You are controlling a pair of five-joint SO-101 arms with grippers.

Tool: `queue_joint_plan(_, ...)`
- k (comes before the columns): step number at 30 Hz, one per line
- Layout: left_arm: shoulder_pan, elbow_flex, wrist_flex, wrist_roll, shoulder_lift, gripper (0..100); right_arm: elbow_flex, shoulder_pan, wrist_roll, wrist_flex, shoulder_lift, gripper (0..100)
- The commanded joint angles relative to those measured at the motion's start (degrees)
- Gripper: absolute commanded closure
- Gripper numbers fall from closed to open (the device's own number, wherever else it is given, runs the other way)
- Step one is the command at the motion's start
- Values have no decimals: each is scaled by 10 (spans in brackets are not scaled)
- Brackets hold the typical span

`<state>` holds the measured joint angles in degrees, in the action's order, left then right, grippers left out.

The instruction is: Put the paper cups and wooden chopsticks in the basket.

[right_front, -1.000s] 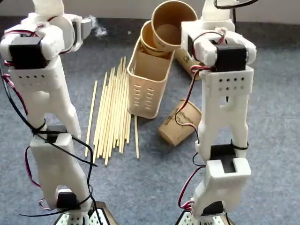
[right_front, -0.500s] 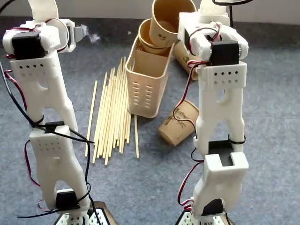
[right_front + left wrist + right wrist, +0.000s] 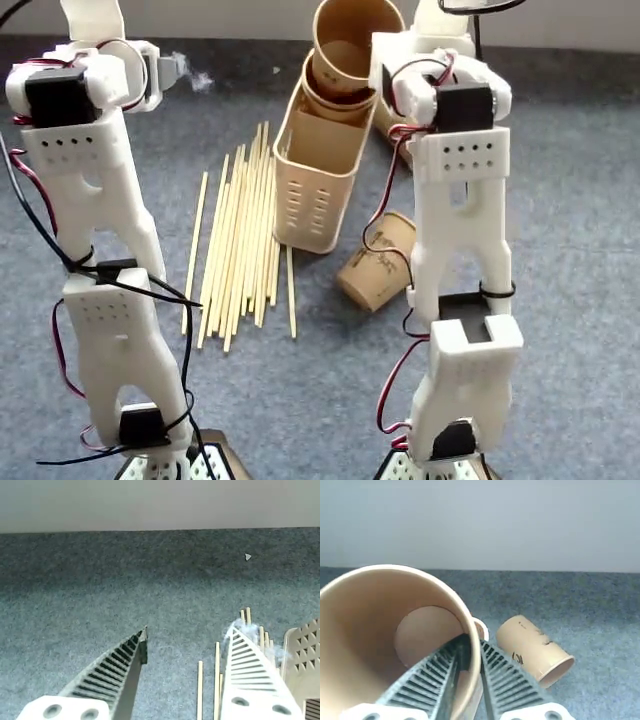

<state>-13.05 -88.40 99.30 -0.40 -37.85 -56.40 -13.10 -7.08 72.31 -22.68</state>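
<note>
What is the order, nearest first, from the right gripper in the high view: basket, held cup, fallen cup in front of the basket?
1. Held cup, clamped in the right gripper, farthest back.
2. Basket, just below it.
3. Fallen cup, lying past the basket's near end.

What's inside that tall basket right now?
One paper cup stands in the far end of the basket, with the right pincer holding a second cup over it. The floor beneath them is hidden. The chopsticks lie outside.
</note>
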Motion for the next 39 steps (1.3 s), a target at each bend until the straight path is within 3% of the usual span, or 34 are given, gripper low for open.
queue_joint_plan(1, -4, -7, -6, -4, 6, 740, 0, -3, 6, 2, 0, 993)
queue_joint_plan(9, -1, -3, -6, -4, 5, 740, 7, -6, 7, 19, -33, 983)
queue_joint_plan(14, -3, -2, -5, -4, 5, 740, 6, 0, 3, 22, -49, 780)
queue_joint_plan(17, -3, -2, -5, -6, 5, 740, -13, -2, 5, 24, -40, 714)
queue_joint_plan(31, -1, -7, -9, -6, -35, 740, -294, 18, 13, 218, 96, 713)
queue_joint_plan(34, -4, -7, -9, -5, -41, 740, -255, 65, 58, 291, 78, 713)
queue_joint_plan(39, -5, -7, -5, -4, -39, 741, -37, 159, 84, 256, -7, 713)
